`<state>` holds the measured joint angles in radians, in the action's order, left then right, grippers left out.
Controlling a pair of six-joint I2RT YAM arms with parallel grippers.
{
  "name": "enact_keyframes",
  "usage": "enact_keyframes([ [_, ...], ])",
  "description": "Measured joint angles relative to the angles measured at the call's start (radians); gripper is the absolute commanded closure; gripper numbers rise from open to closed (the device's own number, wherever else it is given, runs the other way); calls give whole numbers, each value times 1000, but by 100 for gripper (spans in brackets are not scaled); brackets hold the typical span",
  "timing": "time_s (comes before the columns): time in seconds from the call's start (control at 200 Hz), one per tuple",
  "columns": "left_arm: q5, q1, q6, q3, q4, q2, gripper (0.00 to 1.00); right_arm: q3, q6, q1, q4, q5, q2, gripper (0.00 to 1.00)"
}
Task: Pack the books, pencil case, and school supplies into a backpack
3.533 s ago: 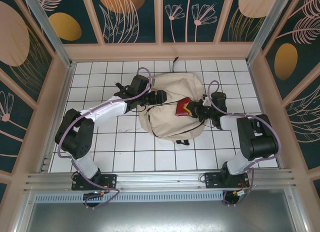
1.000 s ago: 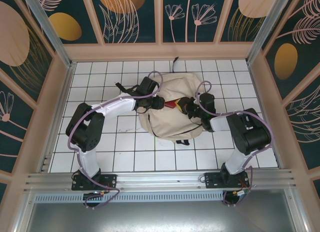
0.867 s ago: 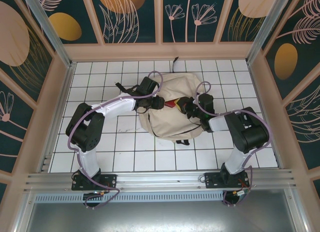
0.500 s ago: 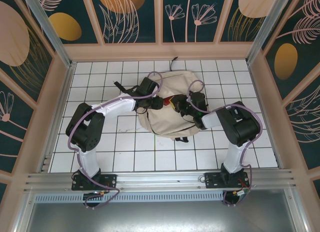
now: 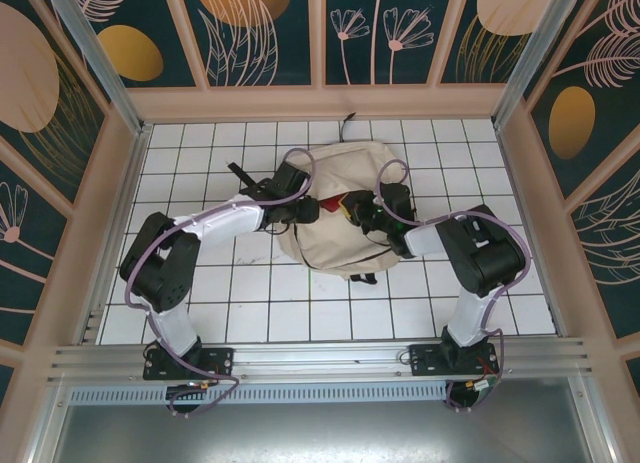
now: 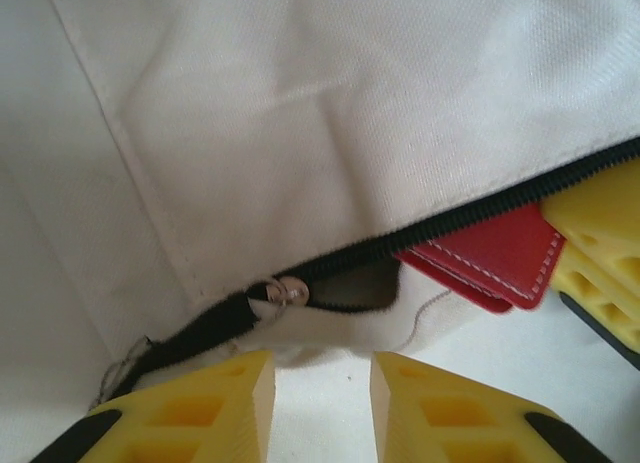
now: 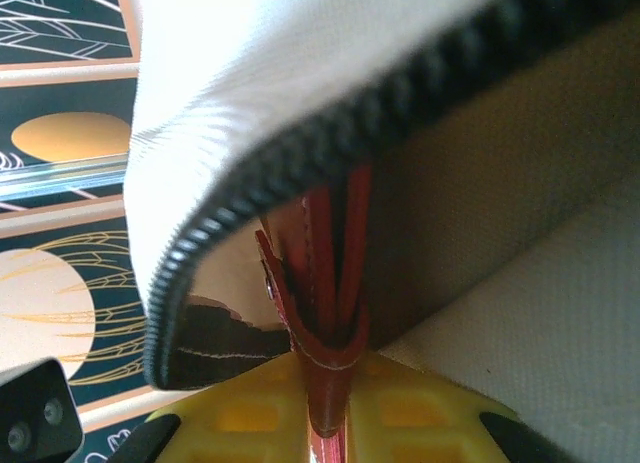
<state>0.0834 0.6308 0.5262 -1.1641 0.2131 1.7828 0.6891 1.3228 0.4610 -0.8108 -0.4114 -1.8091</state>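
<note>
Fingers of the right gripper (image 7: 325,403) pinch the red school supplies (image 7: 320,303) on edge, its far end tucked under the zipper (image 7: 300,178) of the backpack (image 7: 300,53). Farther along that opening, the left gripper (image 6: 320,383) stands narrowly parted, with only fabric in its gap.

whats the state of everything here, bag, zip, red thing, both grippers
backpack: lying flat
zip: partly open
red square: partly in the opening, corner sticking out
left gripper: jaws apart at the zip's lower edge
right gripper: shut on red square
</note>
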Motion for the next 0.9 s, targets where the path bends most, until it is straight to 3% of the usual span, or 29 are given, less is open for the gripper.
enact_keyframes([
  [0.4, 101, 0, 114, 221, -166, -28, 79, 2, 99, 76, -22, 107, -18, 93],
  [0.691, 103, 0, 134, 251, -222, -28, 80, 33, 150, 110, -93, 179, -82, 93],
  [0.786, 103, 0, 134, 256, -232, -28, 81, 58, 151, 111, -94, 179, -101, 97],
  [0.901, 104, 0, 135, 259, -237, -27, 81, 62, 150, 114, -118, 176, -114, 93],
])
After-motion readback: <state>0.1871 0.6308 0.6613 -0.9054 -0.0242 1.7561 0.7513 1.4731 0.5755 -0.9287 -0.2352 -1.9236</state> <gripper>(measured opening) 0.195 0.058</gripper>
